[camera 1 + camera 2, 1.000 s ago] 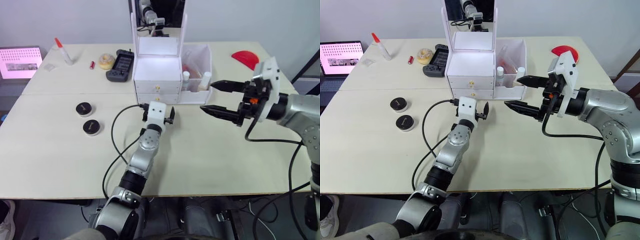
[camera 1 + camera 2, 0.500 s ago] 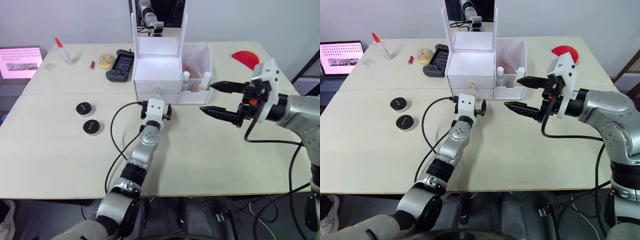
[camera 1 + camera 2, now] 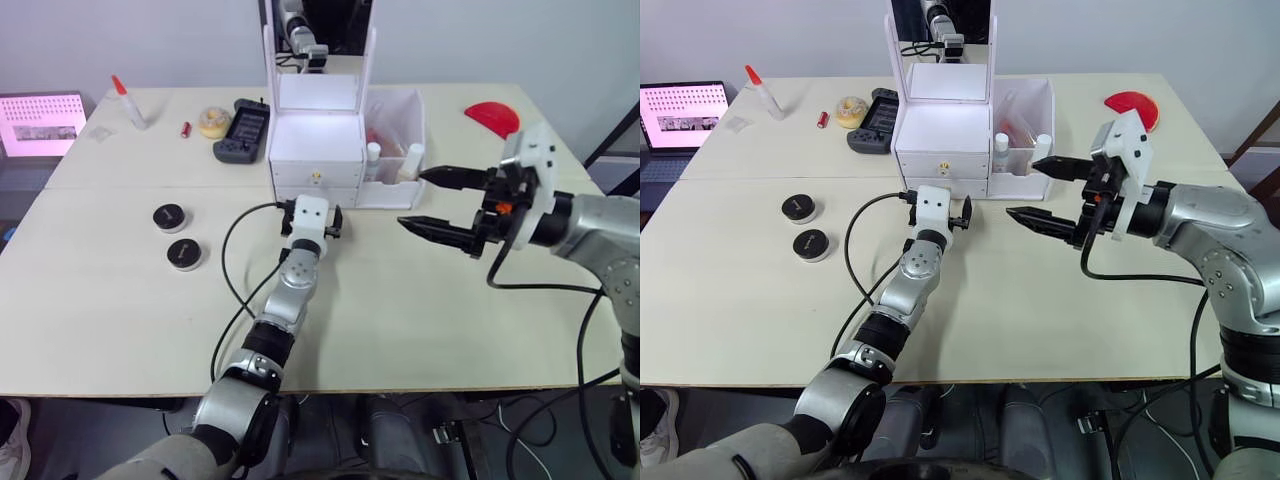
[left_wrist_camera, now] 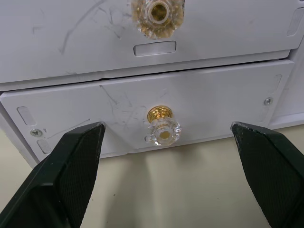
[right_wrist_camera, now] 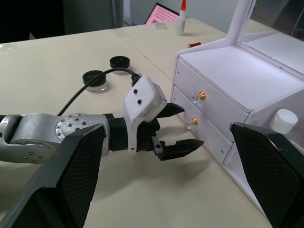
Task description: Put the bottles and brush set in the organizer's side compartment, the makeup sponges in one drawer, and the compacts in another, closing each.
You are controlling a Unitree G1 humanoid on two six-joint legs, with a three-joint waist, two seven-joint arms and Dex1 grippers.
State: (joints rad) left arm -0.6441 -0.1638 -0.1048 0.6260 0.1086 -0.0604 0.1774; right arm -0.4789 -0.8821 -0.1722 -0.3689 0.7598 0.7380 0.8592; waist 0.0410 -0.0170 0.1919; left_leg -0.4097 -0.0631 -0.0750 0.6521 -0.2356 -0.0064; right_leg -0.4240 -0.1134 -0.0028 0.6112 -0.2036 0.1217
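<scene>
Beige table (image 3: 420, 300) | bottles (image 3: 372, 152) already in organizer's (image 3: 315, 150) side compartment (image 3: 395, 120) | both drawers closed | compacts (image 3: 169, 217) well left, untouched | left gripper (image 4: 161, 142) wide, at lower drawer knob (image 4: 163, 132) | right gripper (image 3: 432, 201) wide, empty.

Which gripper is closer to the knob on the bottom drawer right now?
Left. The left gripper sits open just in front of the lower drawer knob, not touching it; the right gripper hangs open off by the side compartment.
</scene>
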